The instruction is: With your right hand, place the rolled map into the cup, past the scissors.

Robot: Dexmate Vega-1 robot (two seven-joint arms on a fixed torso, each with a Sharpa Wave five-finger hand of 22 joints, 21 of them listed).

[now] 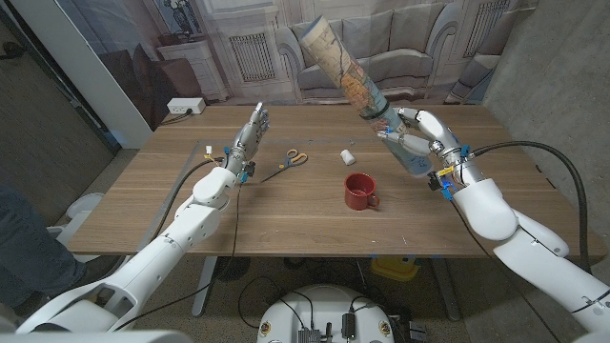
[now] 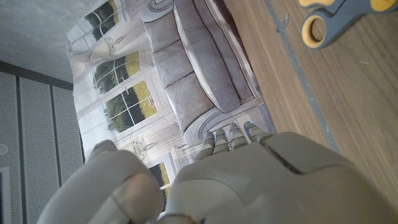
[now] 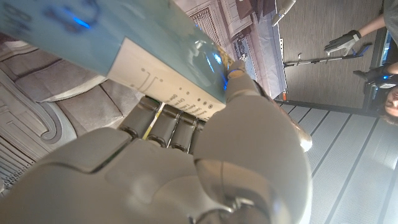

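Note:
My right hand (image 1: pixel 416 139) grips the rolled map (image 1: pixel 351 74) near its lower end and holds it tilted in the air, its top leaning to the back left. The map's blue printed surface (image 3: pixel 93 37) runs across my right hand (image 3: pixel 186 168) in the right wrist view. The red cup (image 1: pixel 359 191) stands upright on the table, below and left of the held map. The yellow-handled scissors (image 1: pixel 294 159) lie left of the cup. My left hand (image 1: pixel 250 136) points forward, about level, with fingers apart, empty, left of the scissors. The scissors' handle (image 2: pixel 339 15) shows past my left hand (image 2: pixel 249 180).
A small white cylinder (image 1: pixel 349 156) lies on the wooden table (image 1: pixel 286 224) between the scissors and the cup. A white power strip (image 1: pixel 185 106) sits at the table's far left corner. A printed backdrop hangs behind. A person (image 3: pixel 379 68) wearing gloves shows in the right wrist view.

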